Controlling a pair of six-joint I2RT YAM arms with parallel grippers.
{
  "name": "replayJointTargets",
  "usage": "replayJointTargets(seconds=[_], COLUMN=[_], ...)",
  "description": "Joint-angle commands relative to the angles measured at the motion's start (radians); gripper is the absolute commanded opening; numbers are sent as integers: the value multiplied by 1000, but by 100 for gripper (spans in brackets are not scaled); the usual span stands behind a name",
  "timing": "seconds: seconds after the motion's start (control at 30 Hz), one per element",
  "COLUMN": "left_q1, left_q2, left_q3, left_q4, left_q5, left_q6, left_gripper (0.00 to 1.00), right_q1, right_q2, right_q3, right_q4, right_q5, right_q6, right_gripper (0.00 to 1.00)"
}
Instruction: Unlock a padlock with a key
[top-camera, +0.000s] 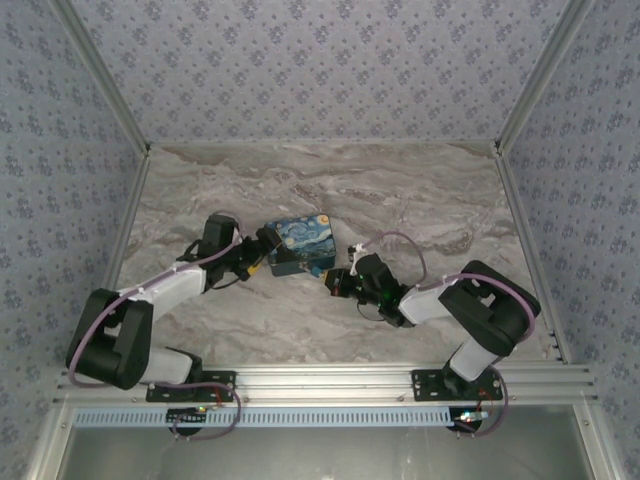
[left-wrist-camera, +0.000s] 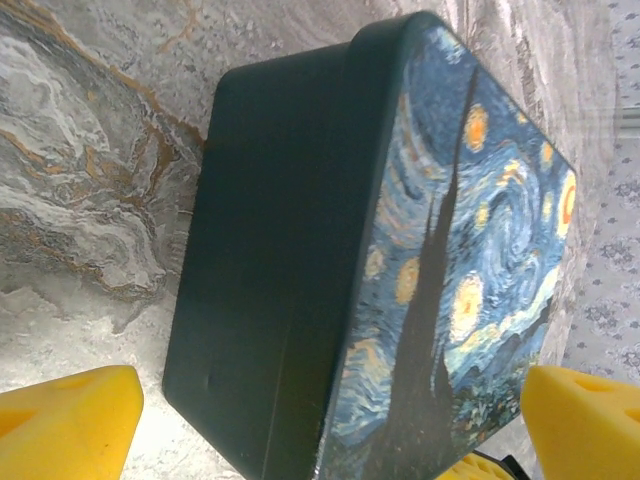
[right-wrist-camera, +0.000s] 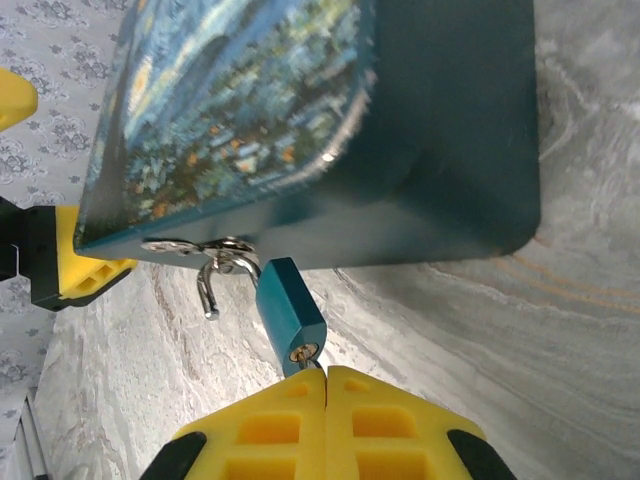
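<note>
Two states: left jaws released facing box (left-wrist-camera: 280, 250); right jaws clenched at padlock (right-wrist-camera: 290, 312) keyhole. Likely light, stiff, free-swinging; hold its body.

Walls (top-camera: 320, 60) papered with small blue-grey flowers close in three sides. The table (top-camera: 300, 180) is grey-brown marble (veined, evenly lit), with a metal rail (top-camera: 320, 380) along its near edge.
</note>
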Motion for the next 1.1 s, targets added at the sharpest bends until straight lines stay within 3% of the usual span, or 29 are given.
replayJointTargets(seconds=[0.0, 0.4, 0.67, 0.87, 1.07], left_q1=[4, 4, 4, 2, -11], left_q2=[27, 99, 119, 122, 124], left_q3=[0, -14, -6, -6, -6], left_q4=[50, 91, 98, 109, 118], left_q5=[35, 57, 65, 77, 80], left_q6=[13, 19, 31, 31, 29], left_gripper=[97, 97, 94, 81, 67], right_q1=[-6, -12, -13, -14, -18], right_q2=[39, 135, 50, -106, -238], right_q3=[13, 28, -22, -50, -78], right_q4=[37, 81, 20, -121, -126], right_q5=[-37, -45, 13, 68, 49], right_q6=[79, 175, 109, -33, -164], right_gripper=[0, 3, 29, 45, 61])
